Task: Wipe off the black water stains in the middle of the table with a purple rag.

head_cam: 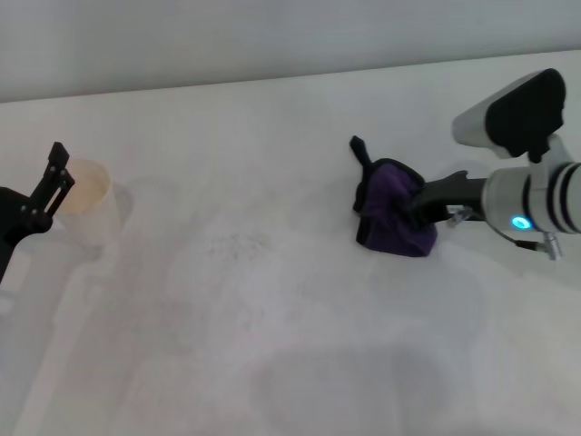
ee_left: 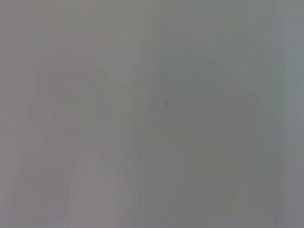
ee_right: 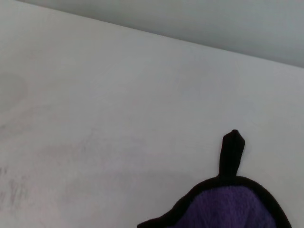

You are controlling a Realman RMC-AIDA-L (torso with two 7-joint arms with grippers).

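Purple rag [head_cam: 395,221] sits bunched on the white table [head_cam: 272,345], right of centre in our head view, with its black tail pointing toward the far edge — our right gripper [head_cam: 419,203] reaches in from the right, jaws pinching the cloth. Our left gripper [head_cam: 54,186] rests at the far left beside a translucent cup [head_cam: 86,202]; we cannot tell its jaw state. Faint grey speckles [head_cam: 231,243] mark the middle. Our left wrist view shows only blank grey. Our right wrist view shows the rag's purple corner [ee_right: 228,204] and its tail on bare table [ee_right: 118,104].
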